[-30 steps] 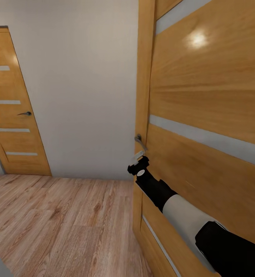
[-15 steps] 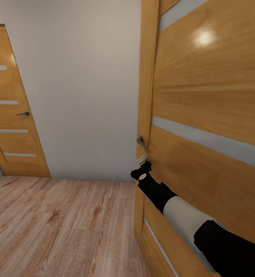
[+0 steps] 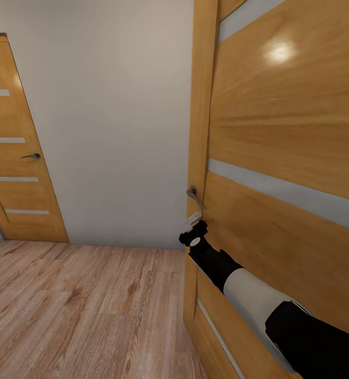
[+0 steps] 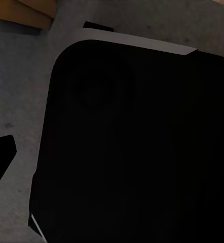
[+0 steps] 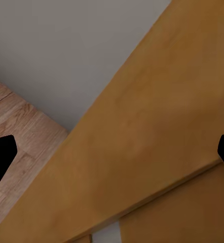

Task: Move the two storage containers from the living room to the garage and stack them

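With door handle (image 3: 193,196) above, right end effector (image 3: 191,221) apart.

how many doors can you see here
2. One door is shut in the far wall at the head view's left, with its own dark handle. The other door is close at the right, where the right gripper sits just below its lever handle.
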`<state>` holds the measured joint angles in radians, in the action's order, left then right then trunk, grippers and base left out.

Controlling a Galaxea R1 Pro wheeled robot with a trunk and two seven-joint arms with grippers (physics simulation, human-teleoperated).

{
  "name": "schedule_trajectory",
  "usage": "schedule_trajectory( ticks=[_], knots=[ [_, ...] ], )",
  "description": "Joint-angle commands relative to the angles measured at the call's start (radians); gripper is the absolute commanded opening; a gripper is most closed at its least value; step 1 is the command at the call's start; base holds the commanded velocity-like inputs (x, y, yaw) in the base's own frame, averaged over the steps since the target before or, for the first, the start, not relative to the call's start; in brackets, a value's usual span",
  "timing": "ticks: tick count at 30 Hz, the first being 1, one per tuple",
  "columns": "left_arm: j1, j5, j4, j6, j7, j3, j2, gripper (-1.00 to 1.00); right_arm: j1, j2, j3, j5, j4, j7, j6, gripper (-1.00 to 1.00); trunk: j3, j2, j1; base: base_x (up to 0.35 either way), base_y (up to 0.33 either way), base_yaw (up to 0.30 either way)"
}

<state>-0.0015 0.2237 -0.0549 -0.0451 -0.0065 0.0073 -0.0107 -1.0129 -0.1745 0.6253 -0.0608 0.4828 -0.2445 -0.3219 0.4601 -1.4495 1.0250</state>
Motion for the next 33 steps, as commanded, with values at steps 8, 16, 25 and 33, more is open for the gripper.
schedule_trajectory(
  ticks=[8,16,25,33],
  knots=[
    [0.0,0.006,0.0,-0.002,-0.001,0.0,-0.001,1.0,-0.001,0.0,0.002,-0.01,-0.001,-0.012,-0.008,1.0,0.001,0.0,0.0,0.0,0.0,0.0],
    [0.0,0.006,0.0,-0.002,0.0,0.0,-0.001,1.0,-0.001,0.061,0.0,-0.01,0.002,-0.017,-0.008,1.0,0.001,0.0,0.0,0.0,0.0,0.0],
    [0.0,0.006,0.0,-0.002,-0.001,0.0,-0.002,1.0,-0.001,0.091,-0.015,-0.01,0.004,-0.041,-0.009,1.0,0.001,0.0,0.0,0.0,0.0,0.0],
    [0.0,0.006,0.0,-0.002,-0.001,0.0,-0.002,1.0,-0.001,0.147,-0.042,-0.01,0.005,-0.066,-0.009,1.0,0.001,0.0,0.0,0.0,0.0,0.0]
  ],
)
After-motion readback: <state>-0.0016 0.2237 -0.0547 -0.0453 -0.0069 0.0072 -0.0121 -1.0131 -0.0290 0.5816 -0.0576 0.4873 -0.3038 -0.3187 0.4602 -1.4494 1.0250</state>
